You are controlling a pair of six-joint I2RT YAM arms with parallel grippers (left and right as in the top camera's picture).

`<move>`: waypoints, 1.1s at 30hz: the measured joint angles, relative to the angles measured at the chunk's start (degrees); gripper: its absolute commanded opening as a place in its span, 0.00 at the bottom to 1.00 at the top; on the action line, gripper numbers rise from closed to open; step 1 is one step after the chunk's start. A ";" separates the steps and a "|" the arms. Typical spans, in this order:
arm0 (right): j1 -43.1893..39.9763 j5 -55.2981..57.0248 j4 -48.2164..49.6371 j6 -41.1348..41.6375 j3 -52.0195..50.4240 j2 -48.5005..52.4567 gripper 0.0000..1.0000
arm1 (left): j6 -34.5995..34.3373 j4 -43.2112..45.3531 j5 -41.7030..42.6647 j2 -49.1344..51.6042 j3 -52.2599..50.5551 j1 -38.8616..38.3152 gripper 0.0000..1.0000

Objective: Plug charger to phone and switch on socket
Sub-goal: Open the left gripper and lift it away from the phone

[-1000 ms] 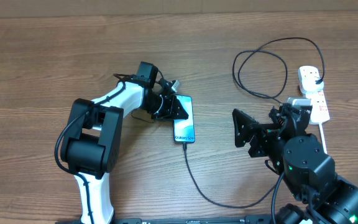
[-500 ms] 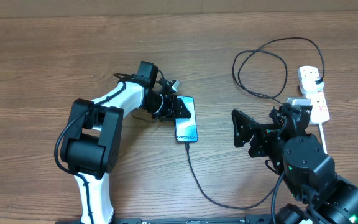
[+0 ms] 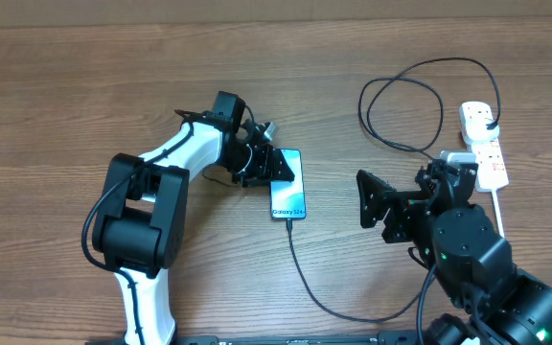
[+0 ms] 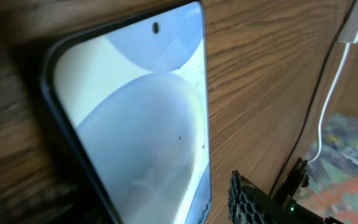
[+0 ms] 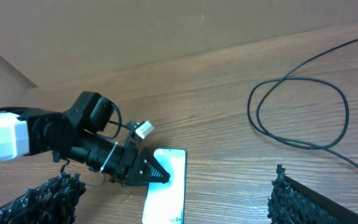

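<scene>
Taking the slim rectangular smartphone with the light blue-teal screen (image 3: 287, 185) as reference.

Reading the plug-in step as done or nearly so. Seeing the small connector tip (image 3: 286, 220) of the long thin black charger cable (image 3: 305, 273) butted against the phone's bottom edge, no gap visible from overhead. Cannot confirm full seating. Tracing the cable off that edge, away to the phone's right, through a loop, into a black plug (image 3: 488, 116) sitting in the white elongated power strip (image 3: 487, 158), well apart to the phone's right. Leaves the switch.

Placing the left gripper (image 3: 274, 169) over the phone's top-left corner, coming in from the left. Opening, not clamped on the phone; left wrist view filled by the phone (image 4: 142, 124), own fingers not shown. Placing the right gripper (image 3: 372, 206) to the phone's right, between phone and strip, touching neither. Spread wide, fingers (image 5: 58, 196) at opposite edges of the right wrist view, holding nothing.

Next, by judgement:
- Back the left gripper off the phone without dragging it or tugging the tip out.
- Swing the right gripper away from the phone toward the strip, narrow it to a poking tip, and press the red-marked switch (image 3: 493, 153) by the occupied outlet.
- Cannot resolve switch state at this size.
- Watch the thick white cord (image 3: 498, 206) and the cable loop beside the strip: easy to snag.
</scene>
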 measured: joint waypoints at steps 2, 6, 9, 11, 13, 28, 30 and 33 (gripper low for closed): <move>0.00 -0.02 -0.17 -0.02 0.00 0.35 1.00 | -0.57 -0.63 -1.16 -0.26 0.13 0.00 0.57; 0.00 -0.04 -0.24 0.00 0.00 1.42 1.00 | -1.51 -1.33 -2.78 -0.63 0.35 0.00 0.59; 0.00 -0.11 -0.26 -0.02 0.00 2.34 1.00 | -1.75 -1.49 -3.37 -0.85 0.39 0.00 0.60; 0.00 -0.98 -0.22 0.02 0.00 2.91 1.00 | -1.88 -1.49 -3.58 -0.90 0.39 -0.07 0.59; 0.00 -2.12 -0.26 -0.04 0.00 3.43 1.00 | -1.88 -1.51 -3.93 -0.94 0.39 -0.13 0.59; 0.00 -5.79 -0.87 -0.02 0.00 12.26 1.00 | -1.88 -1.66 -4.72 -1.07 0.55 -0.28 0.60; 0.00 -6.80 -0.74 0.00 0.00 13.46 1.00 | -1.88 -1.64 -4.85 -1.09 0.55 -0.28 0.60; 0.00 -9.11 -0.15 0.02 0.00 14.51 1.00 | -1.88 -1.62 -5.07 -1.11 0.55 -0.28 0.61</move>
